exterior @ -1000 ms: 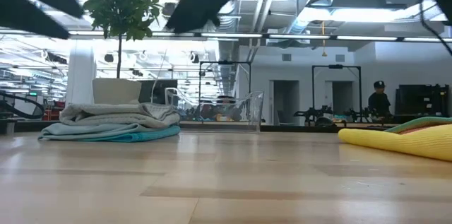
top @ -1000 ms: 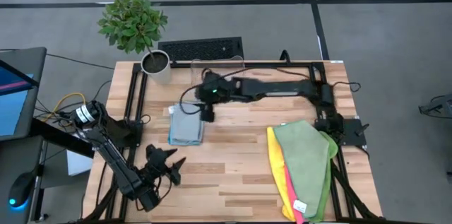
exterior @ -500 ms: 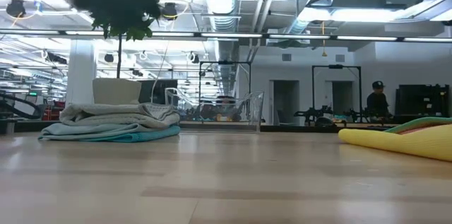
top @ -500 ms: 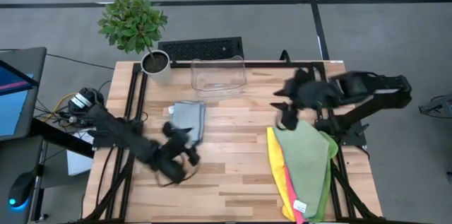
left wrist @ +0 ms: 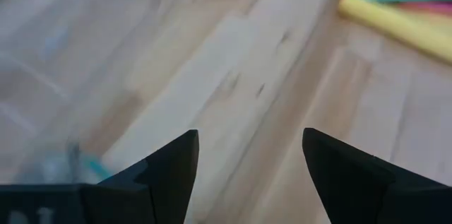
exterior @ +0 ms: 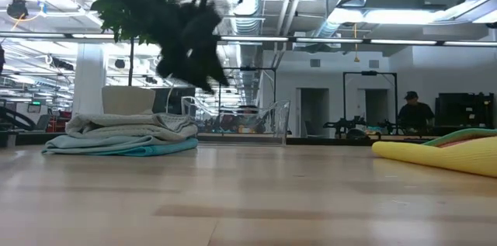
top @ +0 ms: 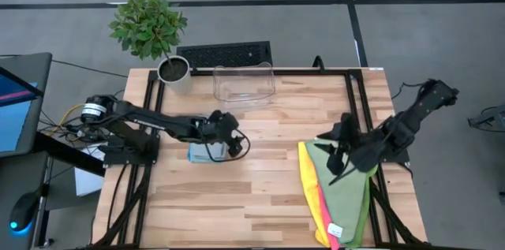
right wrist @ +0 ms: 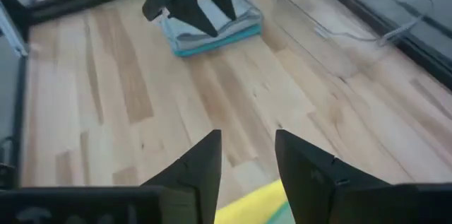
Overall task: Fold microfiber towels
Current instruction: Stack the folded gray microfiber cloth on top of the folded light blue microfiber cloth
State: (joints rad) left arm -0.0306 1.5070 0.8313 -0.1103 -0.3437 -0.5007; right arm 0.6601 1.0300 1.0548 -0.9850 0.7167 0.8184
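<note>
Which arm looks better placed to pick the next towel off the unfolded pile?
Probably the right. The right gripper hangs open over the green towel topping the unfolded pile, while the left gripper, open too, is across the table above the folded stack.

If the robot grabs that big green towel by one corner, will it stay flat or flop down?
Probably flop. The green towel lies draped over the yellow towel with soft, rounded edges, so it looks limp, not stiff. It likely weighs little and might drag the cloths beneath it. The right gripper, jaws open, hovers above it.
</note>
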